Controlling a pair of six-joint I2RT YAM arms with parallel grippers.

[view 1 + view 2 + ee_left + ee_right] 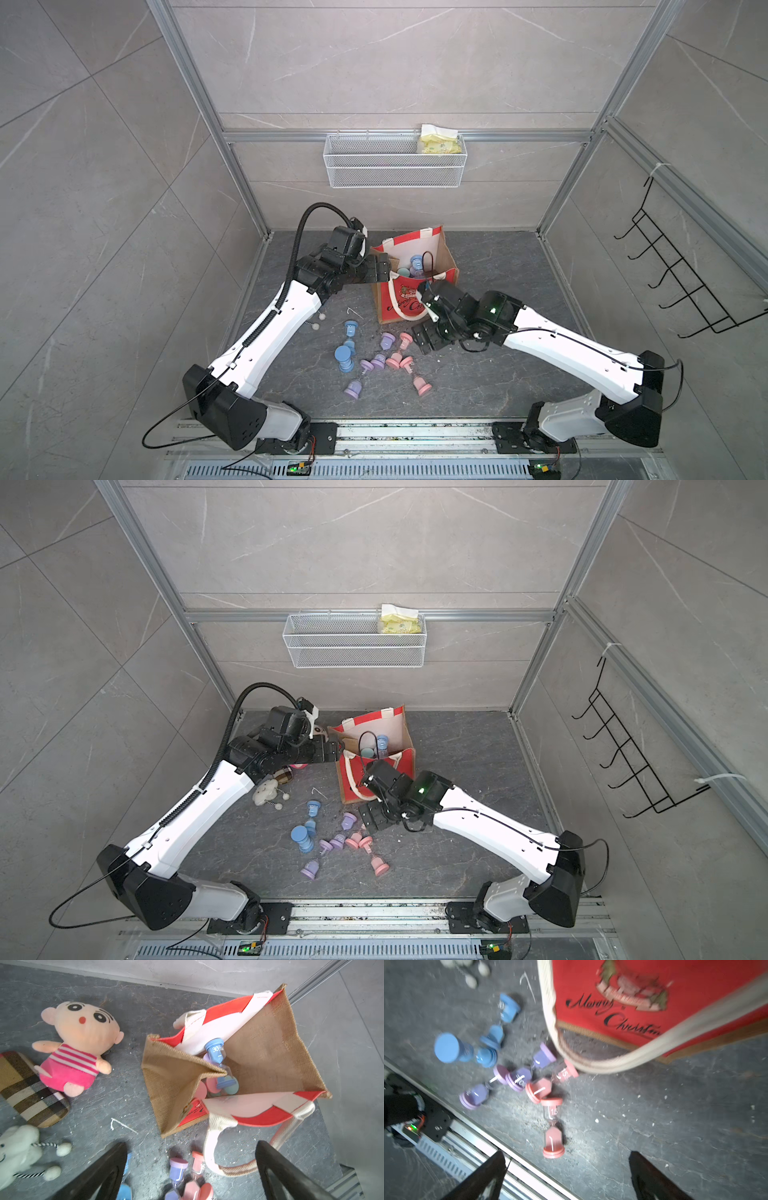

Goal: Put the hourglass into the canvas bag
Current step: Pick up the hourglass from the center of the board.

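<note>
The canvas bag stands open at the back of the floor, its red "Merry Christmas" front facing forward. A blue hourglass lies inside on other hourglasses. Several blue, purple and pink hourglasses lie on the floor in front of the bag. My left gripper hangs open and empty at the bag's left rim. My right gripper is open and empty, well above the floor in front of the bag, higher than the pink hourglasses.
A plush doll, a plaid pouch and a white plush toy lie left of the bag. A white wire basket with a yellow pack hangs on the back wall. A black hook rack is on the right wall.
</note>
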